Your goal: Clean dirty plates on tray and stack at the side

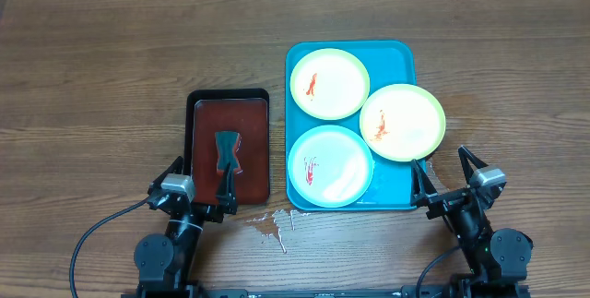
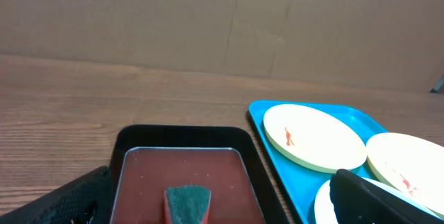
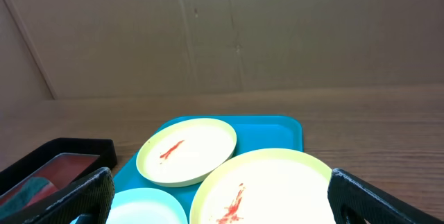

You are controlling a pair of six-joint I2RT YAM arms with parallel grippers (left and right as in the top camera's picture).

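I am seeing no words, labels, brand marks, numbers or signs showing legibly on anything here, from any view.

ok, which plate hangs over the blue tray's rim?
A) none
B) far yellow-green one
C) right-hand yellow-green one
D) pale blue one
C: the right-hand yellow-green plate juts past the right rim of the turquoise tray, while the far plate and the pale blue plate sit inside it.
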